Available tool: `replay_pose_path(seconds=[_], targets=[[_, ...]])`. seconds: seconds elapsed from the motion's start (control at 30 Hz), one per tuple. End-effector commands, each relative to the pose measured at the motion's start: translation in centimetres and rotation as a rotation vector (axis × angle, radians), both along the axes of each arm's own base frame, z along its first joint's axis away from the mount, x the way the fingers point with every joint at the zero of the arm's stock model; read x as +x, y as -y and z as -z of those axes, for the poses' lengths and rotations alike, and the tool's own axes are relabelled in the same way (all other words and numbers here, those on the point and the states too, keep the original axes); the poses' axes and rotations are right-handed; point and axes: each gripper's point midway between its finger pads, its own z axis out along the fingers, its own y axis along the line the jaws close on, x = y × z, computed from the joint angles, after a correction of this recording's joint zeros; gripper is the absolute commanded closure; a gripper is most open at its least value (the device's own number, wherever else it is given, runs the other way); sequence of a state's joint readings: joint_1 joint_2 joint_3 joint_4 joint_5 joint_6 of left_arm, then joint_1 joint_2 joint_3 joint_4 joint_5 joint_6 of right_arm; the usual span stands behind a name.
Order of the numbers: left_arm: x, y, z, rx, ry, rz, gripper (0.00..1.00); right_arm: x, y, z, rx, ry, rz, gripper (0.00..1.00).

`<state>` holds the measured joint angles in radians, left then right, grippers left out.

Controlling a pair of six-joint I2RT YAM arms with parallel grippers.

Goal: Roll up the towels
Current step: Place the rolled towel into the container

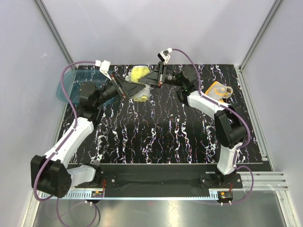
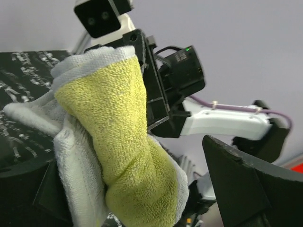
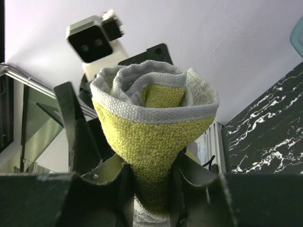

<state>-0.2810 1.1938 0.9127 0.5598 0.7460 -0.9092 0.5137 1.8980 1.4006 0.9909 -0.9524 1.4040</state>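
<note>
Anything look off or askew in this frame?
The yellow towel is rolled unevenly: it flares like a cone at one end and is squeezed narrow where the right gripper clamps it in its jaws. Nothing else stands out.

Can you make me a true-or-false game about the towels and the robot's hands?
1. The yellow towel is rolled up into a spiral. True.
2. The left gripper is squeezing the yellow towel. False: its jaws are wide open. The right gripper is the one pinching the roll.
3. The orange towel is inside the teal basin. False: it lies on the table beside the right arm, and the basin sits at the far left corner.
4. The table is black with white marble streaks. True.
</note>
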Motion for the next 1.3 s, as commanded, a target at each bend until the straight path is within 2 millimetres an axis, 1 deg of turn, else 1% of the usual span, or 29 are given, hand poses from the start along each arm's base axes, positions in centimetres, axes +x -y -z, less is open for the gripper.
replay_pose_path(seconds=[0.0, 0.1, 0.13, 0.2, 0.27, 0.3, 0.37, 0.47, 0.53, 0.6, 0.63, 0.67, 0.7, 0.77, 0.8, 0.83, 0.87, 0.9, 0.93, 0.97, 1.0, 1.03, 1.07, 1.1, 1.13, 1.17, 1.2, 1.23, 1.27], targets=[[-0.2, 0.7, 2.9, 0.196, 0.005, -0.057, 0.01, 0.2, -0.5, -0.9, -0.026, 0.030, 0.049, 1.00], [0.1, 1.0, 4.3, 0.262, -0.022, -0.101, 0.01, 0.1, -1.0, -0.4, -0.075, 0.033, 0.087, 1.00], [0.5, 1.0, 4.0, 0.288, 0.003, -0.126, 0.04, -0.2, -1.1, -0.7, -0.082, 0.060, 0.099, 1.00], [0.4, 1.3, 4.9, 0.335, -0.025, -0.141, 0.24, -0.1, -1.1, -0.3, -0.106, 0.041, 0.118, 1.00], [1.0, 0.9, 4.5, 0.361, -0.005, -0.191, 0.40, -0.3, -0.8, -0.7, -0.105, 0.052, 0.134, 1.00], [1.0, 0.6, 5.2, 0.385, -0.035, -0.205, 0.64, -0.1, -0.8, -0.3, -0.123, 0.036, 0.150, 1.00], [1.6, -0.4, 5.4, 0.413, -0.054, -0.271, 0.84, 0.0, -0.6, -0.2, -0.155, 0.045, 0.177, 1.00], [1.8, -1.1, 5.5, 0.437, -0.050, -0.306, 0.98, 0.1, -0.2, -0.3, -0.168, 0.060, 0.207, 1.00], [1.9, -1.2, 5.7, 0.451, -0.051, -0.314, 1.00, 0.0, -0.2, -0.2, -0.176, 0.057, 0.213, 1.00], [2.0, -1.4, 5.7, 0.455, -0.054, -0.322, 1.00, -0.1, -0.1, 0.0, -0.183, 0.047, 0.211, 0.91], [2.0, -1.4, 5.8, 0.459, -0.054, -0.322, 1.00, -0.1, 0.0, -0.1, -0.185, 0.056, 0.211, 0.78], [2.0, -1.4, 5.7, 0.459, -0.050, -0.319, 1.00, -0.2, 0.0, 0.2, -0.195, 0.049, 0.210, 0.41], [2.1, -1.5, 5.3, 0.458, -0.043, -0.323, 1.00, -0.1, 0.0, 0.3, -0.204, 0.057, 0.222, 0.22], [2.3, -1.6, 5.3, 0.457, -0.050, -0.306, 1.00, -0.1, 0.5, 0.2, -0.240, 0.053, 0.243, 0.03], [2.9, -2.5, 4.8, 0.447, -0.052, -0.324, 1.00, 0.4, 0.8, 0.4, -0.264, 0.078, 0.284, 0.00], [3.0, -2.6, 4.8, 0.437, -0.061, -0.303, 1.00, 0.5, 1.5, -0.3, -0.274, 0.090, 0.316, 0.00], [3.9, -4.0, 4.7, 0.427, -0.071, -0.331, 1.00, 0.6, 2.1, 0.3, -0.319, 0.061, 0.338, 0.00], [4.3, -4.6, 4.5, 0.420, -0.074, -0.335, 1.00, 1.4, 2.9, 0.5, -0.343, 0.069, 0.395, 0.00], [4.6, -4.8, 4.7, 0.419, -0.085, -0.314, 1.00, 1.7, 4.3, -0.3, -0.351, 0.073, 0.441, 0.00], [5.5, -6.4, 4.8, 0.420, -0.094, -0.341, 1.00, 2.3, 5.3, 0.8, -0.399, 0.035, 0.492, 0.00], [6.1, -7.0, 4.2, 0.422, -0.081, -0.352, 1.00, 2.4, 6.1, 1.0, -0.418, 0.042, 0.518, 0.00], [7.1, -7.7, 5.0, 0.451, -0.087, -0.363, 1.00, 2.1, 7.0, 1.0, -0.431, 0.030, 0.537, 0.00], [8.0, -8.9, 5.5, 0.475, -0.102, -0.386, 1.00, 2.3, 7.9, 2.3, -0.452, 0.001, 0.543, 0.00], [9.1, -9.5, 4.3, 0.493, -0.081, -0.401, 1.00, 2.2, 8.3, 2.7, -0.455, -0.019, 0.543, 0.00], [10.8, -10.0, 6.5, 0.534, -0.131, -0.389, 1.00, 2.0, 8.7, 2.8, -0.452, -0.026, 0.543, 0.00], [11.9, -11.8, 7.3, 0.540, -0.178, -0.403, 1.00, 1.6, 8.8, 3.9, -0.459, -0.047, 0.527, 0.00], [13.1, -12.5, 6.7, 0.524, -0.175, -0.397, 1.00, 1.4, 8.9, 4.3, -0.459, -0.054, 0.520, 0.00], [14.0, -12.6, 8.8, 0.468, -0.256, -0.321, 1.00, 0.9, 9.1, 4.6, -0.460, -0.059, 0.513, 0.00], [15.6, -15.0, 8.6, 0.410, -0.252, -0.341, 1.00, 0.5, 9.0, 5.5, -0.459, -0.064, 0.498, 0.00]])
